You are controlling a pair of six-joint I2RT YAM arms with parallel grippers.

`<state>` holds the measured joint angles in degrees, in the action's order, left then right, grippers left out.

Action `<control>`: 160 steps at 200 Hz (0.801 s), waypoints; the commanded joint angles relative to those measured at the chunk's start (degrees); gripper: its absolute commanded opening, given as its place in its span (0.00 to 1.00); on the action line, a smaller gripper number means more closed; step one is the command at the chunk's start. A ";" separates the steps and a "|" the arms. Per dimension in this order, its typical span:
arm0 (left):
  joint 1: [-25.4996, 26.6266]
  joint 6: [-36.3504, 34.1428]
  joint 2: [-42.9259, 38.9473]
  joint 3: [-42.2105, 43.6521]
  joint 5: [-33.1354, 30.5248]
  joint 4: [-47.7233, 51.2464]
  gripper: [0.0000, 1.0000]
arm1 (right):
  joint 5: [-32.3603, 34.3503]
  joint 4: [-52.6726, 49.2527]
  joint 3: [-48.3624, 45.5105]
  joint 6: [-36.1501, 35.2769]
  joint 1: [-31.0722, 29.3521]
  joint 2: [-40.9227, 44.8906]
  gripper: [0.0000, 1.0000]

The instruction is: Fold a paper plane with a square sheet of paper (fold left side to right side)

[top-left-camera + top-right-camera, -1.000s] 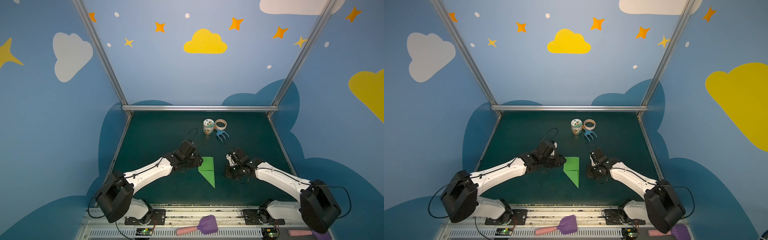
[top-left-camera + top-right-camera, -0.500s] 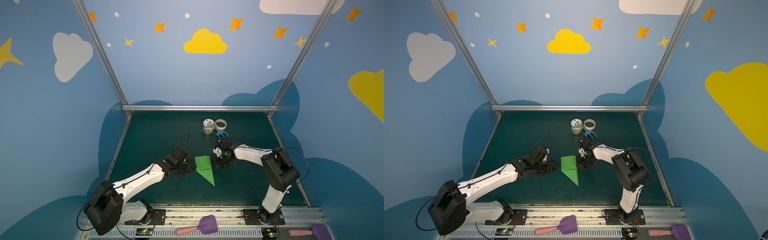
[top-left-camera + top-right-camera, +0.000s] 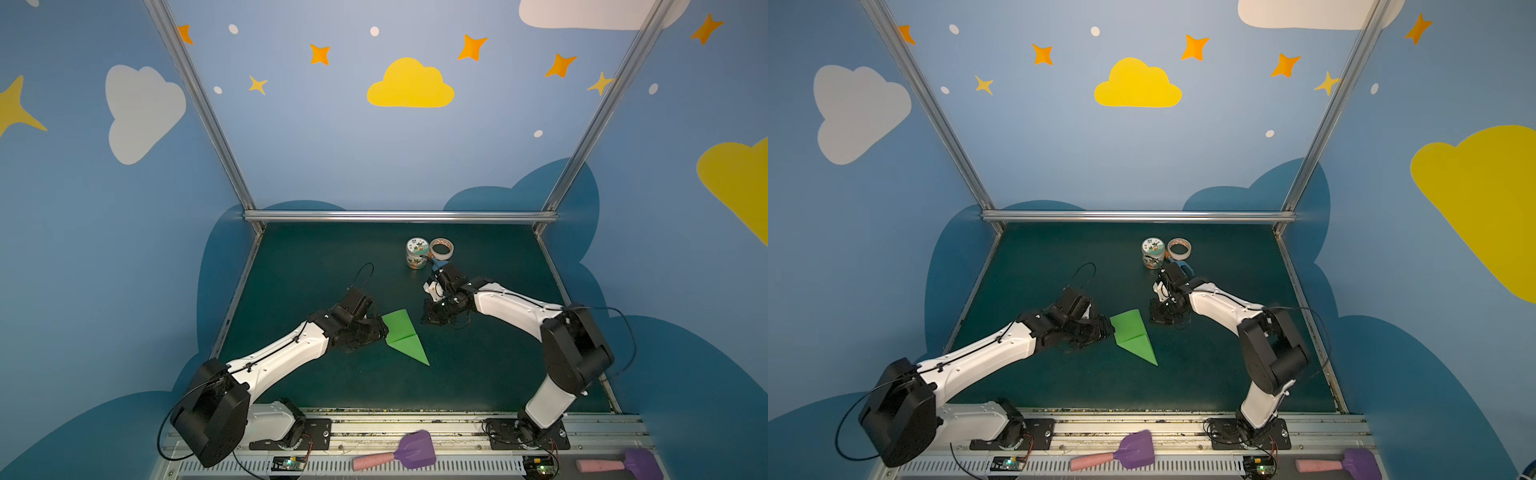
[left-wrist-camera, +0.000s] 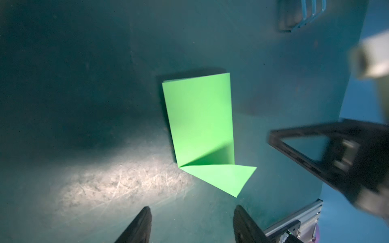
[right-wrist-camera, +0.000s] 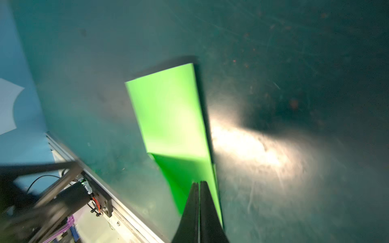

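Observation:
The bright green square sheet of paper (image 3: 402, 336) (image 3: 1133, 336) lies flat on the dark mat, creased into a narrow paper plane shape with its point toward the front. My left gripper (image 3: 380, 330) (image 3: 1108, 330) sits at the paper's left edge. The left wrist view shows it (image 4: 191, 212) open, with bare mat between the fingers and the paper (image 4: 200, 126) just ahead. My right gripper (image 3: 432, 320) (image 3: 1160, 318) hovers right of the paper's far end, apart from it. In the right wrist view it (image 5: 199, 185) is shut and empty, and the paper (image 5: 168, 117) lies beyond the tips.
A small printed jar (image 3: 417, 253), a tape roll (image 3: 441, 248) and a blue piece (image 3: 435, 266) partly hidden by the right arm stand at the back of the mat. Two purple scoops (image 3: 411, 455) (image 3: 631, 463) lie on the front rail.
My left gripper has opened wider and drawn slightly back from the paper. The right arm swung toward the paper's far end and stays shut. The paper now lies slightly turned.

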<state>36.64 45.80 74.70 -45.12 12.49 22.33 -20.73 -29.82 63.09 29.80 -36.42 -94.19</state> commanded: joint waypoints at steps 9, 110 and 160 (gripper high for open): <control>-0.65 -0.57 1.63 0.10 -0.71 -2.89 0.65 | 4.29 -3.13 -4.02 0.53 -4.31 5.88 0.00; -0.87 3.59 2.11 5.73 -0.82 -10.64 0.67 | 3.63 -1.92 -2.01 -4.23 -7.79 1.10 0.00; -0.87 3.16 4.76 5.66 1.99 -11.49 0.67 | 3.15 -0.05 0.01 -4.44 -7.37 -2.59 0.00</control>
<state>36.01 48.84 77.56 -39.70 12.91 11.77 -17.21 -30.96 60.49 26.48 -44.23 -95.46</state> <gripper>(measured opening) 0.674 0.047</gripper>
